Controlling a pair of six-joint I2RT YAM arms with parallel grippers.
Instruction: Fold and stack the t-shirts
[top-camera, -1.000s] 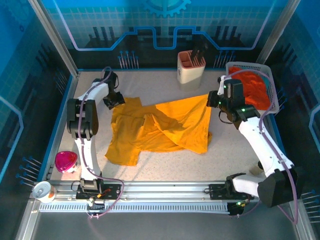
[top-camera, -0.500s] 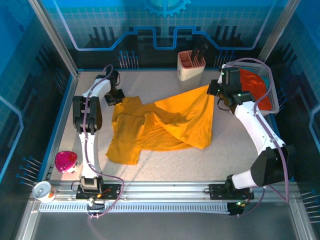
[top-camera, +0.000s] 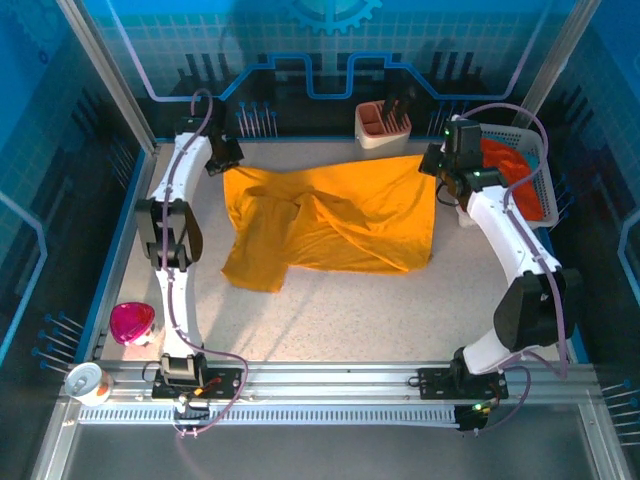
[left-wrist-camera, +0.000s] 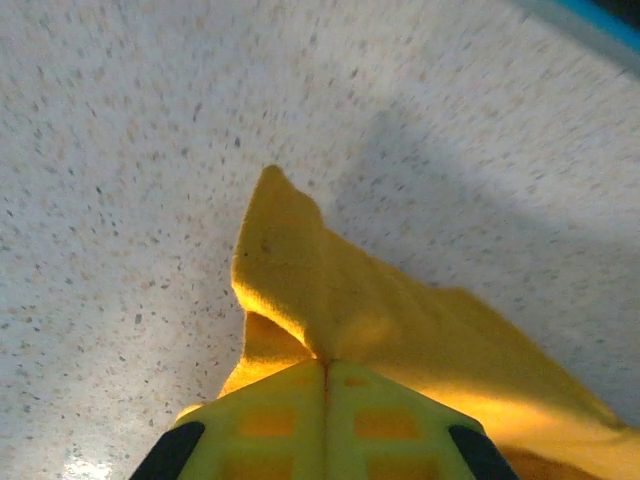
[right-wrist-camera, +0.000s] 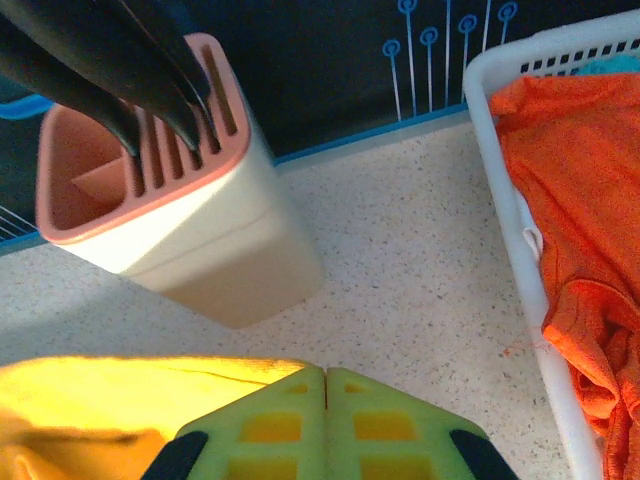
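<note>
Left claw (left-wrist-camera: 326, 400): pads pressed flat together, pinching a corner of the mustard-yellow t-shirt (left-wrist-camera: 330, 300). The cloth rises out of the pads in a pointed fold above the speckled bench (left-wrist-camera: 120, 150).

Top view: left claw (top-camera: 222, 160) sits at the far left of the bench (top-camera: 330, 320), at the shirt's far left corner.

Right claw (right-wrist-camera: 326, 400): pads likewise closed with no gap. The yellow cloth (right-wrist-camera: 110, 400) runs in from the left up to the pads. From above, the right claw (top-camera: 437, 165) meets the shirt's far right corner, so I read it as gripping that corner.

Mustard-yellow t-shirt (top-camera: 330, 220): its far edge is stretched between the two claws. The rest drapes toward the near side across the middle of the bench. It is creased, with a narrower part reaching nearest on the left.

Just beyond the right claw stands a cream holder (right-wrist-camera: 200, 250) with a pink slotted top and dark utensils (right-wrist-camera: 120, 60) in it, at the far edge (top-camera: 380, 125).

To its right is a white mesh basket (right-wrist-camera: 500, 150), at the far right corner (top-camera: 546, 175), with the orange-red t-shirt (right-wrist-camera: 590, 200) bunched inside (top-camera: 510, 175).

Near left: a pink object (top-camera: 131, 322) at the bench edge and a small white cup (top-camera: 85, 382) beside the rail.
</note>
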